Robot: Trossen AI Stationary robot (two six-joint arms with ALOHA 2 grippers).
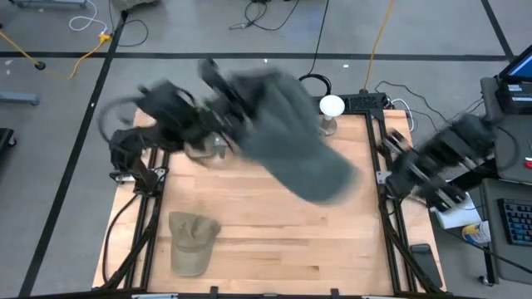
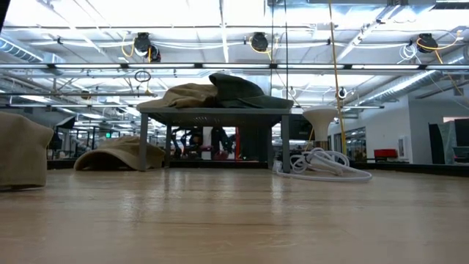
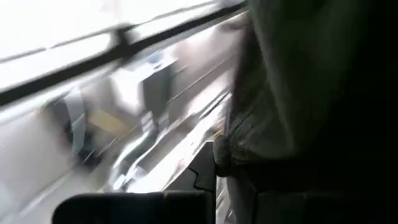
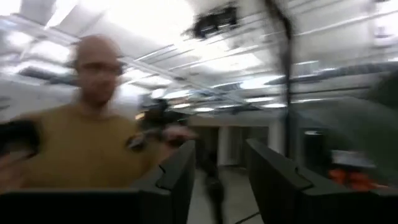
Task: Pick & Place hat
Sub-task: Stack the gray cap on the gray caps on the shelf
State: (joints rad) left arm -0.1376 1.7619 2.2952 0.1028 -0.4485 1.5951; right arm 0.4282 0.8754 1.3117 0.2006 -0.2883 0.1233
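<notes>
A dark grey-green hat (image 1: 291,137) hangs blurred in the air over the middle of the table. My left gripper (image 1: 231,108), reaching in from the far left, is shut on it. In the left wrist view the hat's cloth (image 3: 298,93) fills the side beside the finger. A tan hat (image 1: 193,241) lies flat on the wood near the front left; the low view shows it at the left edge (image 2: 22,154). My right gripper (image 4: 217,180) stands open and bare at the table's right edge (image 1: 399,154). My left gripper holds the dark hat by a puckered edge of its cloth (image 3: 231,152), pinched at the fingers; the gripper itself hides how many layers it has. The hat is lifted clear of the table and trails from the gripper toward the table's right.
A white knob-topped stand (image 1: 332,106) and a coiled white cable (image 2: 322,165) sit at the far right of the table. A grey platform (image 2: 212,111) bearing heaped hats shows at the far side. A person in a mustard shirt (image 4: 93,149) stands beyond the table.
</notes>
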